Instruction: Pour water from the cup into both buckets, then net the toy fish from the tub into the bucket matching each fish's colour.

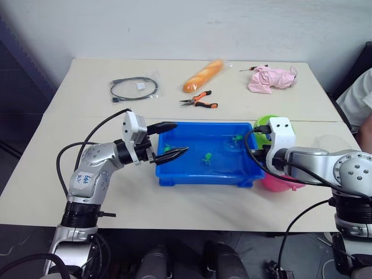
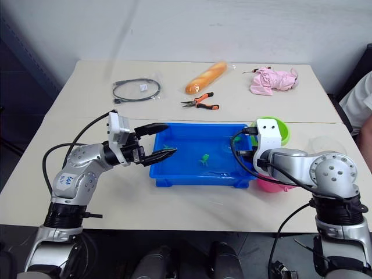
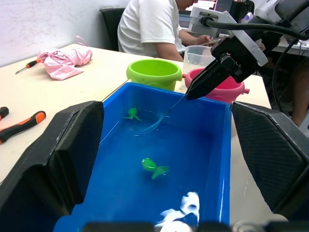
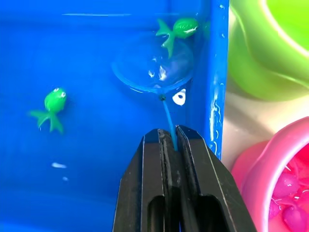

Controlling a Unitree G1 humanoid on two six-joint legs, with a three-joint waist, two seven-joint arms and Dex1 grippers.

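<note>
Glossy wet blue plastic tub point(image 4: 96, 145), glossy plastic buckets point(image 3: 153, 72), pink cloth point(image 1: 270, 78).

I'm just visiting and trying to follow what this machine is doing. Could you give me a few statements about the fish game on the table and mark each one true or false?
1. The right tool is shut on the thin handle of a small blue net dipped in the blue tub. True.
2. The left tool grips a fish. False: its fingers are open and empty, hovering over the tub's end.
3. Green fish lie in the tub. True.
4. The pink bucket is empty. False: pink fish lie inside it.
5. The green bucket stands inside the tub. False: it stands on the table beside the tub, next to the pink bucket.
</note>
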